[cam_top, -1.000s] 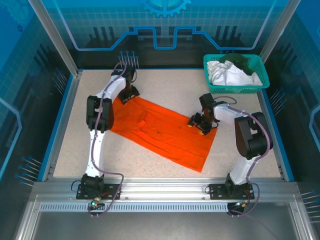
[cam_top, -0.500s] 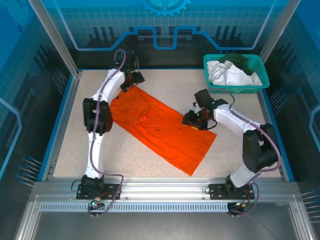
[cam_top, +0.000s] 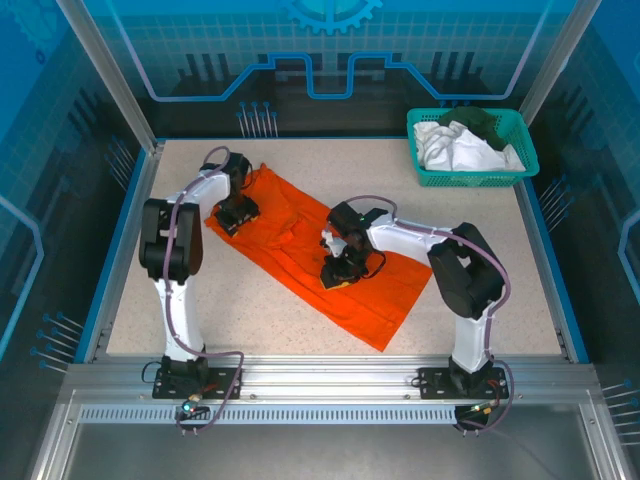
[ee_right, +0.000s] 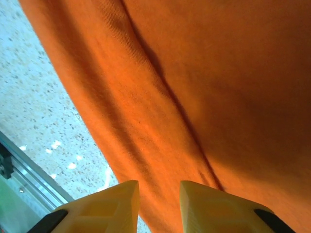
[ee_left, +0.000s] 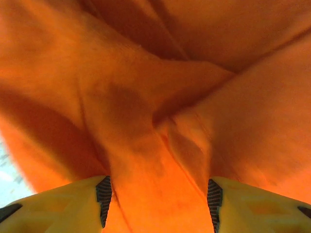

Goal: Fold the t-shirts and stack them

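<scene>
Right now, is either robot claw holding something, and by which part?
The right gripper is partly open over the middle of the orange t-shirt, with no cloth clearly caught in it. Cloth sits between the fingers of the left gripper; a grip cannot be told.

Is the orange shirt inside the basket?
No, the orange shirt lies on the table, apart from the basket in the far right corner.

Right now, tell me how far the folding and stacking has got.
Done: no shirt looks folded or stacked. In hand: the orange t-shirt lies spread diagonally, rumpled at its far end, with the left gripper in bunched fabric there and the right gripper down on its middle. Left: folding it, then the white t-shirts and the dark green t-shirt heaped in the teal basket.
</scene>
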